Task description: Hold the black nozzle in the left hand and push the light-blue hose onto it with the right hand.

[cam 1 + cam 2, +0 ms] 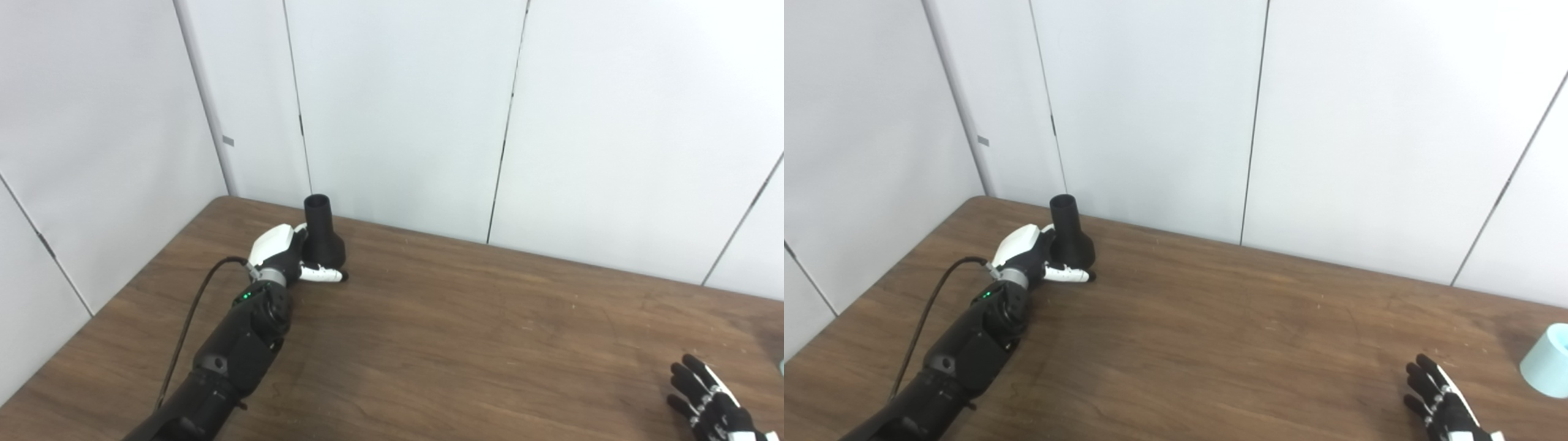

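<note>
Left eye view, far left corner of the tabletop (465,343): black nozzle (323,236) standing upright on its wide base, narrow open neck pointing up, close to the white wall panels (404,110). Wrapped about its lower body, the left robot hand (288,254), white-backed, fingers curled behind the base and the thumb (321,275) lying along the wood in front, but open around the nozzle. Trailing back toward the bottom edge, the dark forearm with a small green light near the wrist and a black cable (190,318) looping alongside.

Well apart from all that, at the far right edge in the right eye view: light-blue hose (1548,361), only one round end showing, cut off by the frame, resting on the wood. Barely a sliver of it visible in the left eye view. Near it but not touching, low in the right corner, the right robot hand (1442,404), black fingers spread apart and pointing away from the camera, holding nothing; contact with the tabletop hard to tell.
</note>
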`<state>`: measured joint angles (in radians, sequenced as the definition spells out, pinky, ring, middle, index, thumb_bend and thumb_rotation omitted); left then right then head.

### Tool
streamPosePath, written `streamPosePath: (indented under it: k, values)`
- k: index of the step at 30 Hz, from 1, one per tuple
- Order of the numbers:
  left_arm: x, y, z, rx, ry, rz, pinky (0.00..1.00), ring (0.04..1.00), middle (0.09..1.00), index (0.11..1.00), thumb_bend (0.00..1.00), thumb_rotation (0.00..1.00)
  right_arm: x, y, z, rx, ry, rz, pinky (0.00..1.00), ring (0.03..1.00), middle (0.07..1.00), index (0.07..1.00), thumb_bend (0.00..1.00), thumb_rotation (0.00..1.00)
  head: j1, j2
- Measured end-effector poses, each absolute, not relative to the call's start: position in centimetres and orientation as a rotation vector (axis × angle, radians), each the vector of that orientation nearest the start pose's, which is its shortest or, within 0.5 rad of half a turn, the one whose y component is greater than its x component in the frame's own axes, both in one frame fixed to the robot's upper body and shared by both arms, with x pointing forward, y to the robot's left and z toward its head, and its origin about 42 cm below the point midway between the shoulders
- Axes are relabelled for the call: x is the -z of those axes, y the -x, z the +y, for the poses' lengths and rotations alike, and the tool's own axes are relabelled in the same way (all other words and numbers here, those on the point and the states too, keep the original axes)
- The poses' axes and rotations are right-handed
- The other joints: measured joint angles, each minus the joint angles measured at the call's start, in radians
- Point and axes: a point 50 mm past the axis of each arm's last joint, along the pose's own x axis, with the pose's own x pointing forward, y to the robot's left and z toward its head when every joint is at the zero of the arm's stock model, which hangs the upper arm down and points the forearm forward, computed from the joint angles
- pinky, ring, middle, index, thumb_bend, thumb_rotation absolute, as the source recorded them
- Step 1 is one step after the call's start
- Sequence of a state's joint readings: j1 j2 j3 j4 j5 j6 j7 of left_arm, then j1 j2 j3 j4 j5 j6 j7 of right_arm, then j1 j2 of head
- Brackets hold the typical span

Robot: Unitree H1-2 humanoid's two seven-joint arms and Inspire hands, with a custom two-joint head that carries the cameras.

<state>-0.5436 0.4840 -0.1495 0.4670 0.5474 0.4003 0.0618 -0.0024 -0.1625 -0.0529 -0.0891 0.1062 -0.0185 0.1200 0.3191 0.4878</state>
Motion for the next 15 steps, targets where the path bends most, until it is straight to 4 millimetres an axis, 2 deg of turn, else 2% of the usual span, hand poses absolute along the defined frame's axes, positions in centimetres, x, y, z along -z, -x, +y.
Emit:
streamPosePath:
  k: [10,15]
  values:
    - [-18.42,-45.02,36.46,-0.236,-1.076,0.268,1.0,0.986,0.931,0.859,0.98,0.41,-12.8,-28.43,-26.89,-0.08,0.075,-0.112,0.87,0.917,0.884,0.91,0.57,1.0,0.003,0.006]
    - [-18.44,-45.1,36.48,-0.235,-1.076,0.267,1.0,0.966,0.902,0.851,0.97,0.4,-12.79,-28.44,-26.95,-0.081,0.077,-0.112,0.85,0.917,0.882,0.91,0.57,1.0,0.008,0.009]
